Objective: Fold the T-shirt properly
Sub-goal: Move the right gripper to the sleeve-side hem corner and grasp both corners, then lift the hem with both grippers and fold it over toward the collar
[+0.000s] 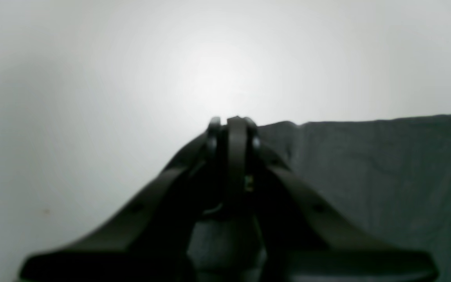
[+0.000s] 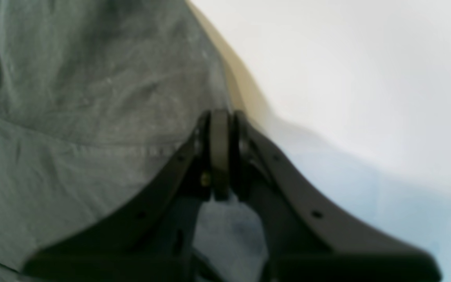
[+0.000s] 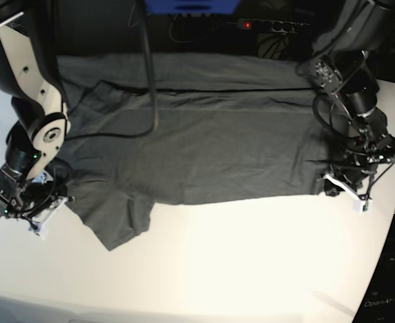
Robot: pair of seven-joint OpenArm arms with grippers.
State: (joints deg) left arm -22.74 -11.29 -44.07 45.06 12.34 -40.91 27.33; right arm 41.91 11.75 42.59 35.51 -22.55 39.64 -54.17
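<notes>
We see both tools pinched shut at T-shirt (image 3: pixel 204 145) ends, left tool (image 3: pixel 348 192) & right tool (image 3: pixel 30 214), shirt's long axis running between them across desk (image 3: pixel 237 262).

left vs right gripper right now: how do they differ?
The left gripper sits at the straight edge of the T-shirt; the right gripper sits by the sleeve end. Left wrist view shows the cloth dark, right wrist view pale. Both are shut at the cloth's edge, low on the table.

T-shirt (image 3: pixel 210 145) on table (image 3: pixel 237 262) (arms at both ends)
</notes>
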